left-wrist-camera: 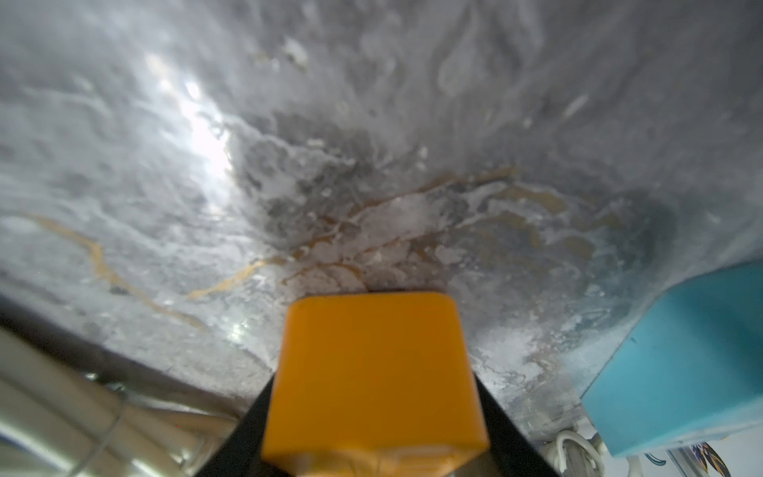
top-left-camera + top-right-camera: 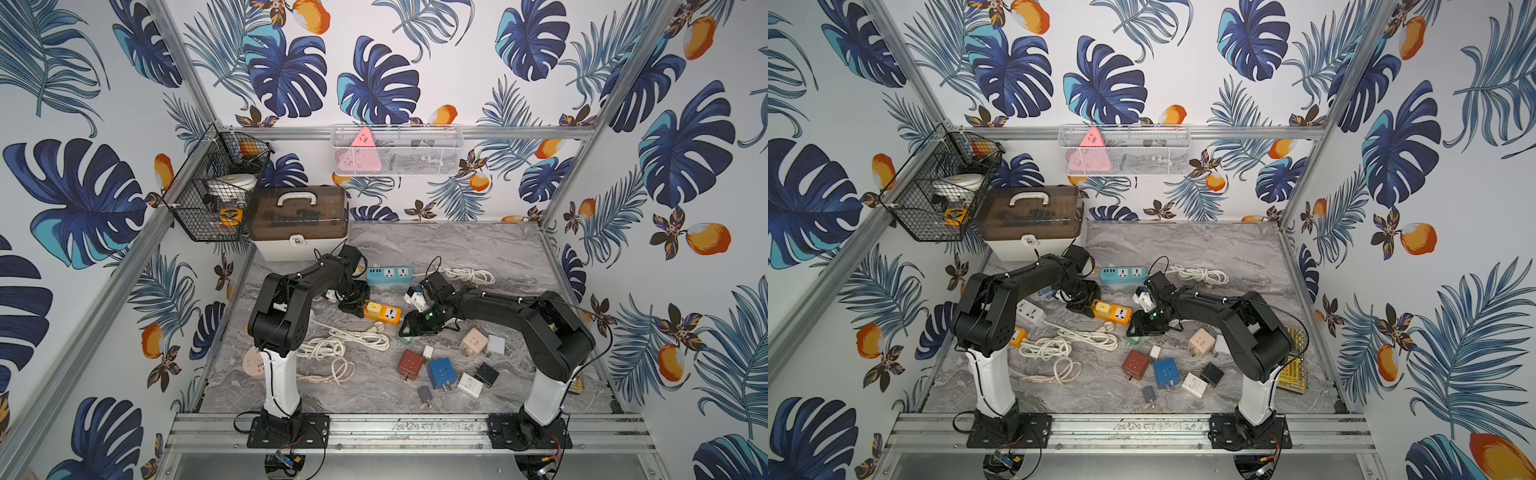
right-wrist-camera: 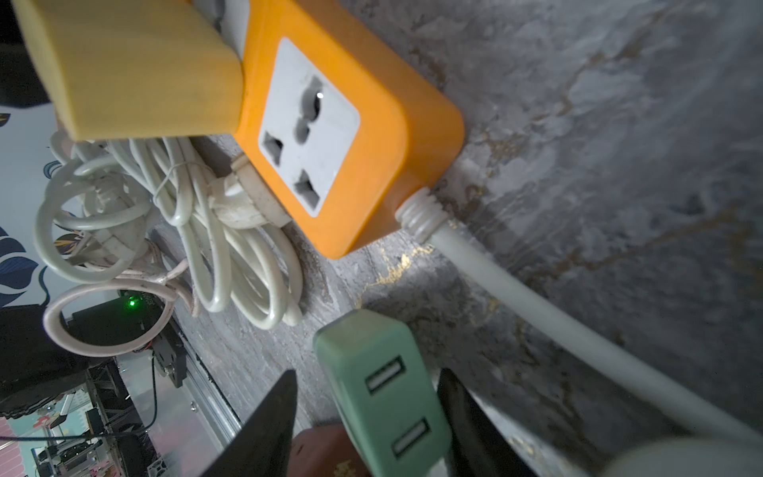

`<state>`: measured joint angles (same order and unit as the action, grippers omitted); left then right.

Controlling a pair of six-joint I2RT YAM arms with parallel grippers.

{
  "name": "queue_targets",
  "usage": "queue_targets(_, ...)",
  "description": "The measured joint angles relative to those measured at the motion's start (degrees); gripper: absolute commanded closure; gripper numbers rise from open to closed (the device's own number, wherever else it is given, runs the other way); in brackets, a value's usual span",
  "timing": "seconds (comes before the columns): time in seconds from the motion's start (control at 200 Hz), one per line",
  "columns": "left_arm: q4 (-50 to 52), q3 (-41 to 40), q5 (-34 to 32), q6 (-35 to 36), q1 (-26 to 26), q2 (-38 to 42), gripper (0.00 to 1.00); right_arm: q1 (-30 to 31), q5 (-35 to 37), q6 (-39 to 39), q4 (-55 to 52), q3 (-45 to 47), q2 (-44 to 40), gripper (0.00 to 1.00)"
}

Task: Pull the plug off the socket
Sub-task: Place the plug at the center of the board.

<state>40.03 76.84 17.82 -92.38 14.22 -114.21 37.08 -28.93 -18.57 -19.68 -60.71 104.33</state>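
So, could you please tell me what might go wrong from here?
The green plug sits loose between the right gripper's open jaws, so it may get dragged if the arm retreats. The strip, held by the left gripper, has its cord close to those jaws; it could snag.

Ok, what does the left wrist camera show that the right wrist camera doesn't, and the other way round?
Only the left wrist view: the left pincer shut on one end of the orange power strip, with the blue power strip beside it.
Only the right wrist view: the strip's empty white socket, a yellow plug seated next to it, the white cable bundle, and a green USB charger between the open fingers of the right pincer, with a gap on one side.
Both: the orange strip and the marble table.
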Motion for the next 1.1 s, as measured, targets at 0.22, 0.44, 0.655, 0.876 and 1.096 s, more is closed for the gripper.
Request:
queue_targets(0.22,0.1,0.1,0.0,0.0,0.1,-0.1,1.0,-0.1,4.2,1.6,-3.0,-0.7,-4.3,0.34)
queue_targets(0.44,0.1,0.0,-0.2,0.0,0.2,0.0,1.0,-0.1,7.7,4.1,-5.7,-2.9,-10.0,0.35)
queue_targets(0.655,0.0,0.0,-0.5,-0.1,0.4,0.0,1.0,2.6,13.7,10.7,-3.4,-2.5,-13.6,0.36)
queue_targets(0.876,0.2,0.2,-0.8,0.0,0.6,0.0,1.0,7.6,18.6,22.4,5.2,-1.9,-10.9,0.37)
queue_targets(1.096,-0.4,-0.4,-0.9,0.2,0.9,0.3,1.0,11.7,22.4,30.5,7.7,-10.3,-0.5,0.37)
